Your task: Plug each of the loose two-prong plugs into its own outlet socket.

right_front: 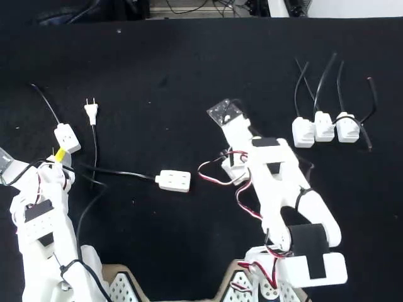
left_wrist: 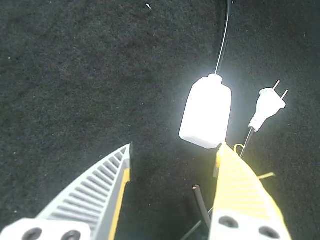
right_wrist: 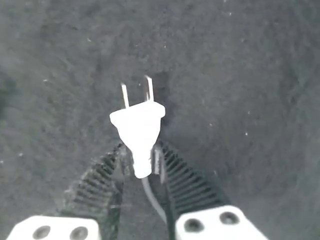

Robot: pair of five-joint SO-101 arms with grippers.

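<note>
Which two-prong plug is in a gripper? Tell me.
The plug clamped in the right gripper, prongs pointing outward. The other plug lies loose on the table near the left gripper.

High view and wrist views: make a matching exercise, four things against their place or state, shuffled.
1 right wrist view's plug
2 left wrist view's plug
3 row of three white blocks
4 left end effector

A open
B on the right arm's outer side
C lying free beside a socket
D clamped in the right end effector

Pairs: 1-D, 2-C, 3-B, 4-A
</note>
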